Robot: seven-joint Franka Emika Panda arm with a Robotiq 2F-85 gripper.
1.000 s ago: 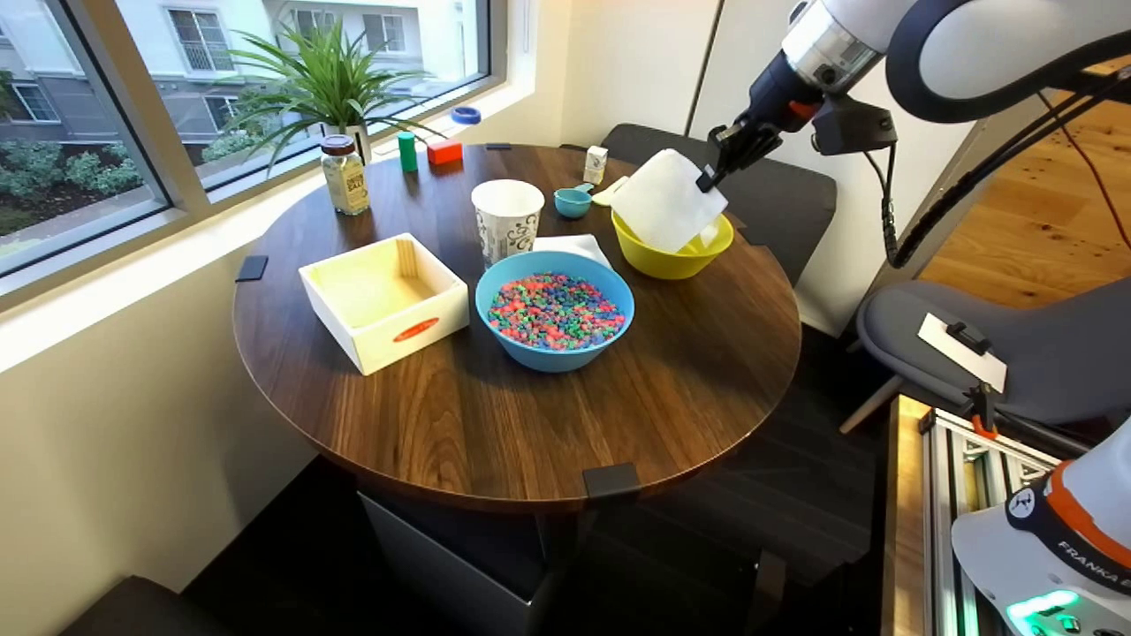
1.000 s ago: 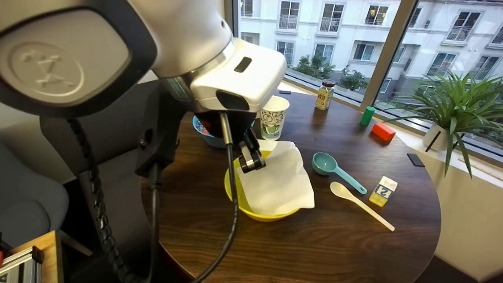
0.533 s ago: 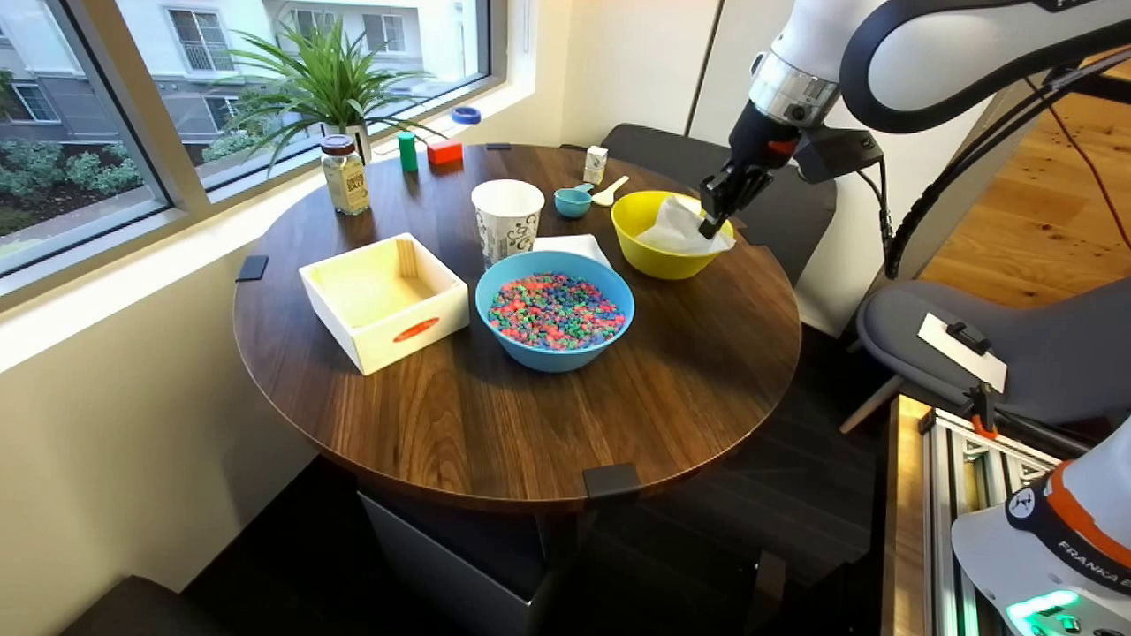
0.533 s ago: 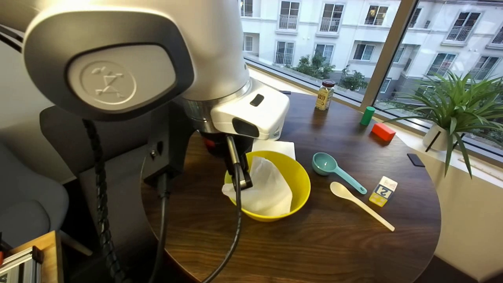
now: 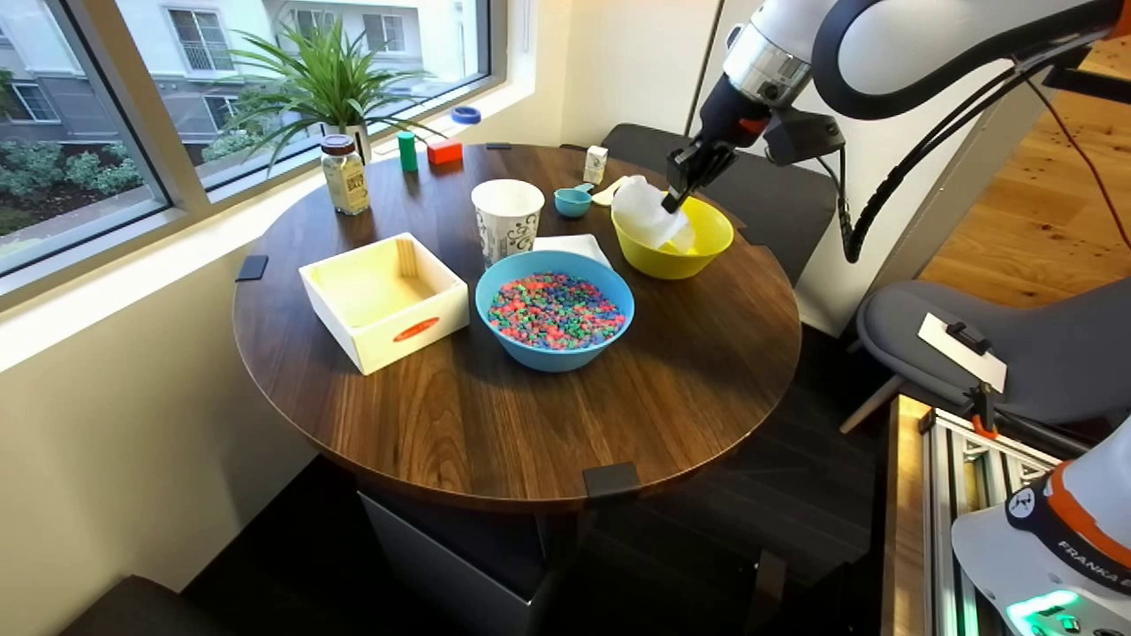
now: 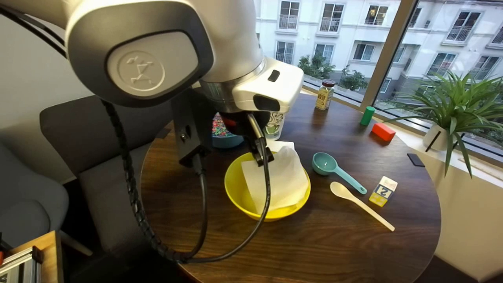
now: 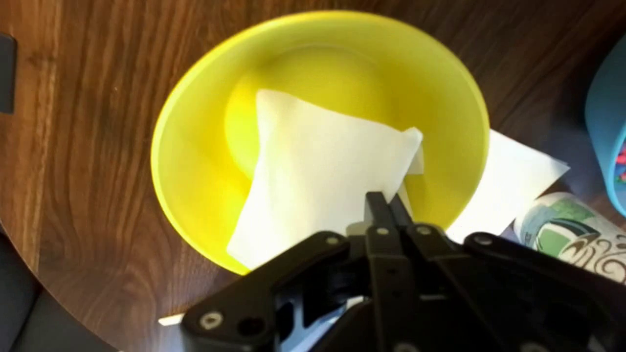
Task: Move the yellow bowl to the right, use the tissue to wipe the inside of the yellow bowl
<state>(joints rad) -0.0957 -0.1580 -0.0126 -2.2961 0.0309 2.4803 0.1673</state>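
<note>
We have the black two-finger gripper (image 7: 387, 204) pinched narrow on a soft white paper tissue (image 7: 323, 166), which hangs into the round, bright yellow plastic bowl (image 7: 195, 142) on the dark, round wooden table (image 5: 707, 362). To wipe well, we judge, we should lower until the loose paper, not the gripper itself, rubs the bottom, then sweep slow arcs round the wall, pressing lightly because the bowl may slide with nothing seen bracing it. The wrist view shows bare yellow bottom beyond the tissue's far edge, so we should carry a stroke there and keep the corners inside the rim. Against half a second ago, the gripper looks higher and has crossed toward the turquoise plastic measuring scoop (image 6: 324, 164); the tissue, then slumped over the opposite rim, now appears to lean on the scoop-side wall. The bowl has not visibly moved.
</note>
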